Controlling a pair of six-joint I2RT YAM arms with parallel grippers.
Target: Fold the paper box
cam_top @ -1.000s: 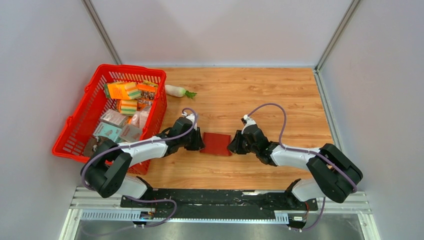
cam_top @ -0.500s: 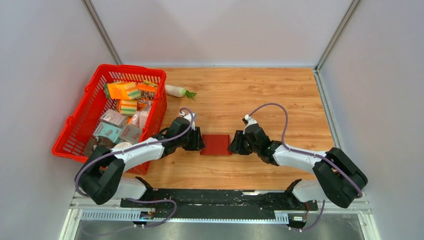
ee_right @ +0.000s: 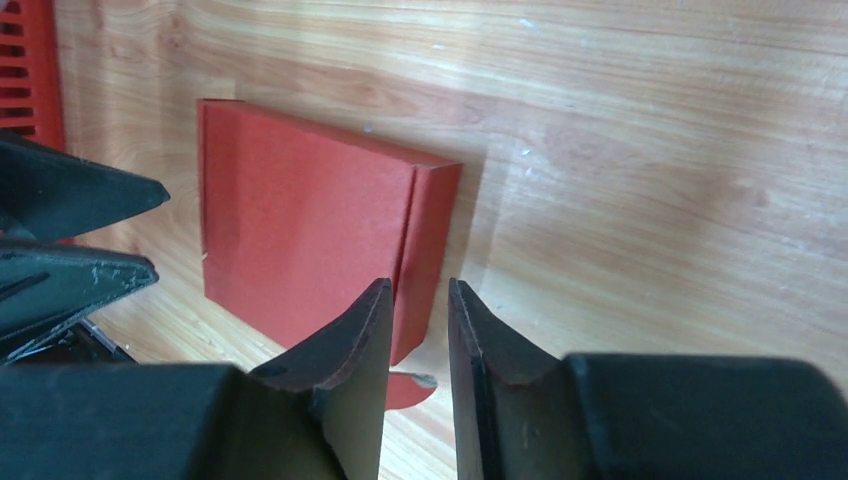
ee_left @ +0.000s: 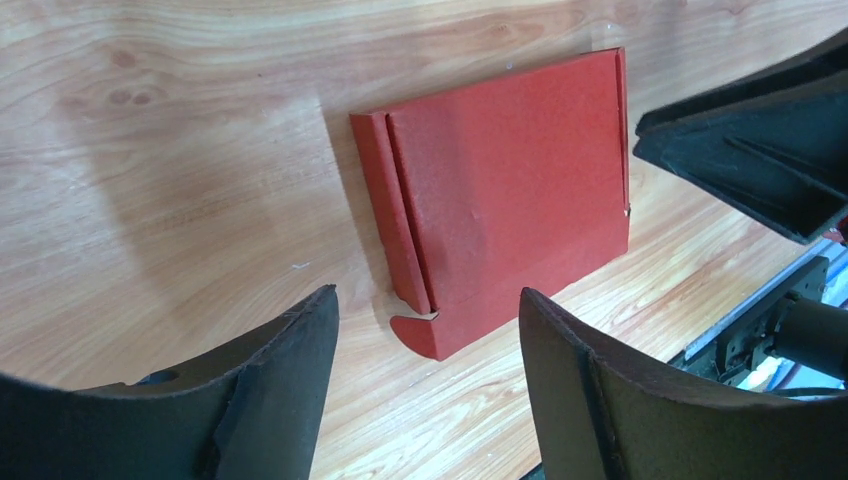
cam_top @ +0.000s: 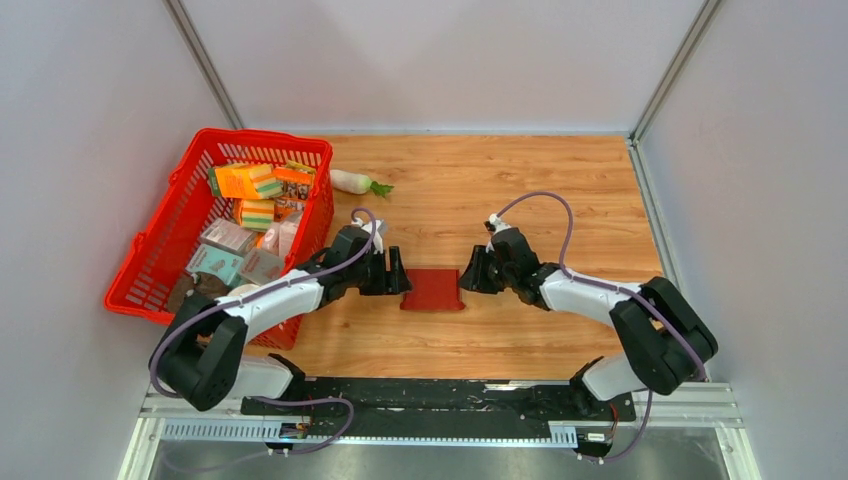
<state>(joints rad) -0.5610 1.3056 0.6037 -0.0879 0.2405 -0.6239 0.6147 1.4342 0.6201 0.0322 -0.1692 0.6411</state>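
Note:
The paper box (cam_top: 432, 289) is a dark red, partly folded cardboard piece lying on the wooden table between both arms. My left gripper (cam_top: 400, 272) stands just left of it, open wide, touching nothing. In the left wrist view the box (ee_left: 510, 190) lies ahead of the spread gripper (ee_left: 428, 300), with a narrow side flap and a small rounded tab at its near corner. My right gripper (cam_top: 468, 275) sits at the box's right edge. In the right wrist view its fingers (ee_right: 420, 285) stand a narrow gap apart with nothing between them, and the box (ee_right: 300, 220) lies just beyond.
A large red mesh basket (cam_top: 160, 250) holding several packets and cartons stands at the left, close to the left arm. A white radish (cam_top: 350, 180) lies just right of the basket's far corner. Grey walls enclose the table on three sides.
My left gripper has opened wide and risen slightly. The right gripper has shifted slightly toward the far side, still at the box's right edge. The box now lies free.

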